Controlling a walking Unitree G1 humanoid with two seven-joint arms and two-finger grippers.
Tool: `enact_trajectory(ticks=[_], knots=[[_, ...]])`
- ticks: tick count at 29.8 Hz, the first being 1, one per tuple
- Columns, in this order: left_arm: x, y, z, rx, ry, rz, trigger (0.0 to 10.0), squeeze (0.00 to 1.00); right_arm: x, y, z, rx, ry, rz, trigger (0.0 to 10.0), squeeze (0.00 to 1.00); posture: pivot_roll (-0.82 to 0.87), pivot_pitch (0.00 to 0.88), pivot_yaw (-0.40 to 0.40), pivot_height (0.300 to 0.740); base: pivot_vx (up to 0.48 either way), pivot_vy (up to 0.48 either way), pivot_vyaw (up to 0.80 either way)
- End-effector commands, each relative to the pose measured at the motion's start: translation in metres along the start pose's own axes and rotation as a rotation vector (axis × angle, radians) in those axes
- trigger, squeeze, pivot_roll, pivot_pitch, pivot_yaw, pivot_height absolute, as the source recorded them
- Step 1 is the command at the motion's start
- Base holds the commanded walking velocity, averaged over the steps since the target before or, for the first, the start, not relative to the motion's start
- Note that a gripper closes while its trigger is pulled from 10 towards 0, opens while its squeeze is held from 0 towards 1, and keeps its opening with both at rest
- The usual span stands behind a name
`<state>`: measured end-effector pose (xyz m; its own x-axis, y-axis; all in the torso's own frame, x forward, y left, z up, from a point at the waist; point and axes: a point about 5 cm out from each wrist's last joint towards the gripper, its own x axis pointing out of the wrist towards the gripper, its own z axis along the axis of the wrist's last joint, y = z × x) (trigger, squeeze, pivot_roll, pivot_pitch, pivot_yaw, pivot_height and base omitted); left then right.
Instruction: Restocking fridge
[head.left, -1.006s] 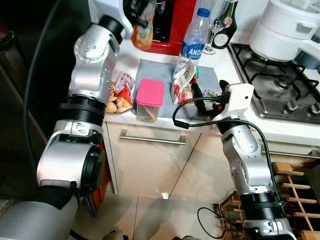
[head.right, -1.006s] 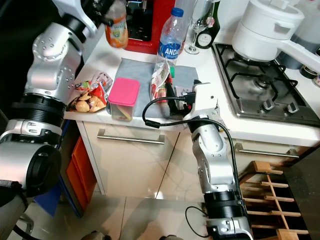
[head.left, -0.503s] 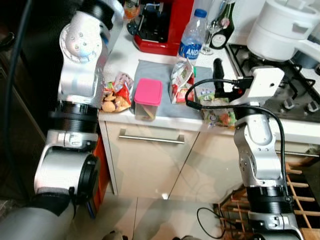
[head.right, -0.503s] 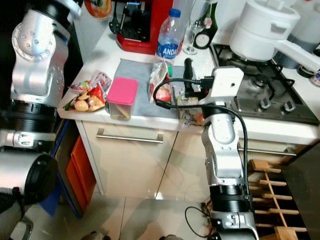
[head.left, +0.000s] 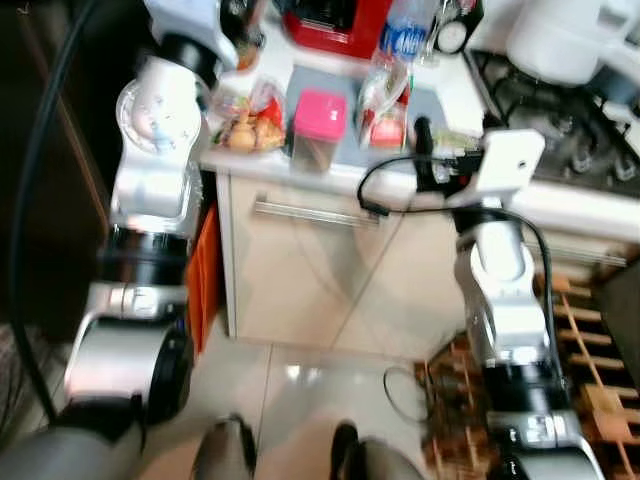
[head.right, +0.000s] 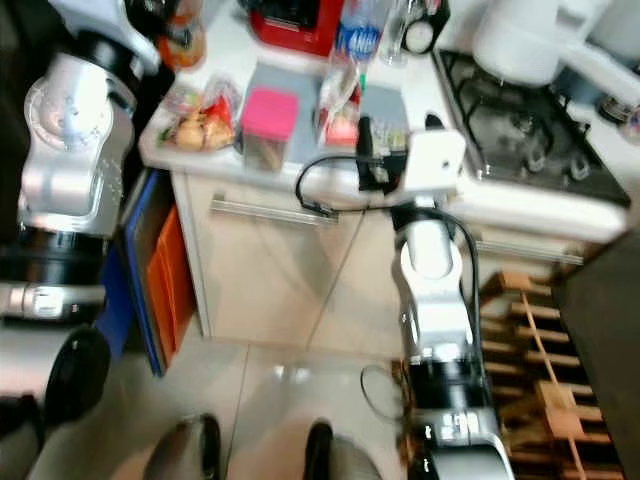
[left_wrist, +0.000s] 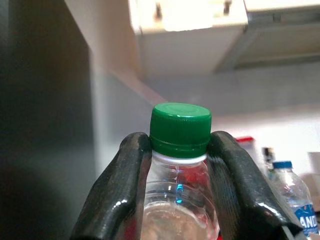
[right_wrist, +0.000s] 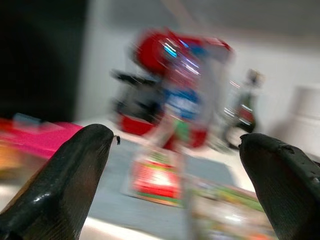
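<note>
Left gripper (left_wrist: 179, 150) pinches a green-capped bottle (left_wrist: 180, 165), contents seemingly orange, view blurred. Right gripper (right_wrist: 175, 145) hangs spread above the counter (head.right: 230, 60). Pink-lidded box (head.right: 268, 120) beside snack bags (head.right: 200, 115).

water bottle (left_wrist: 296, 205), lower right of left wrist view: blue label, white letters "AND" legible at frame edge, rest cut off
other packets and bottles on counter: print too blurred, nothing legible

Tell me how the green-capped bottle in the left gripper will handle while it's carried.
The bottle looks like clear thin plastic, so probably a bit squashy, but weighty with drink. The left gripper pinches it just under the green cap, so the smooth neck might slip or the body swing.
</note>
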<state>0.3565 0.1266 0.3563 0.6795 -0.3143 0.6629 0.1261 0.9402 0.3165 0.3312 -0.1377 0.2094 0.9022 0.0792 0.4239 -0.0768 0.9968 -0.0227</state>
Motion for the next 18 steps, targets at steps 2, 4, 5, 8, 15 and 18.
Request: enact_trajectory(ticks=[2, 4, 5, 8, 15, 18], knots=[[0.010, 0.000, 0.027, 0.042, -0.118, -0.014, 10.0, 0.00, 0.000, 0.000, 0.000, -0.005, -0.013, -0.010, 10.0, 0.00, -0.02, 0.000, -0.080, 0.740, -0.465, 0.000, 0.00], [0.012, 0.000, 0.028, 0.045, -0.116, -0.024, 10.0, 0.00, 0.000, 0.002, -0.001, 0.003, -0.017, -0.016, 10.0, 0.00, -0.02, 0.000, -0.056, 0.740, -0.463, 0.000, 0.00], [0.012, 0.000, 0.028, 0.043, -0.114, -0.031, 10.0, 0.00, -0.001, 0.002, -0.002, 0.008, -0.019, -0.022, 10.0, 0.00, -0.02, 0.000, -0.050, 0.740, -0.454, 0.000, 0.00], [0.013, -0.001, 0.027, 0.044, -0.103, -0.054, 10.0, 0.00, -0.005, 0.003, -0.005, 0.018, -0.013, -0.037, 10.0, 0.00, -0.02, 0.000, -0.036, 0.740, -0.456, 0.000, 0.00], [-0.014, 0.000, -0.009, -0.081, 0.086, -0.054, 10.0, 0.00, -0.032, -0.004, -0.042, 0.065, 0.160, -0.114, 10.0, 0.00, -0.01, 0.000, -0.009, 0.740, -0.083, 0.000, -0.52], [-0.060, -0.007, -0.046, -0.132, 0.258, -0.026, 10.0, 0.00, -0.059, -0.010, -0.065, 0.059, 0.263, -0.134, 10.0, 0.00, 0.00, 0.000, -0.009, 0.740, 0.000, 0.000, -0.24]])
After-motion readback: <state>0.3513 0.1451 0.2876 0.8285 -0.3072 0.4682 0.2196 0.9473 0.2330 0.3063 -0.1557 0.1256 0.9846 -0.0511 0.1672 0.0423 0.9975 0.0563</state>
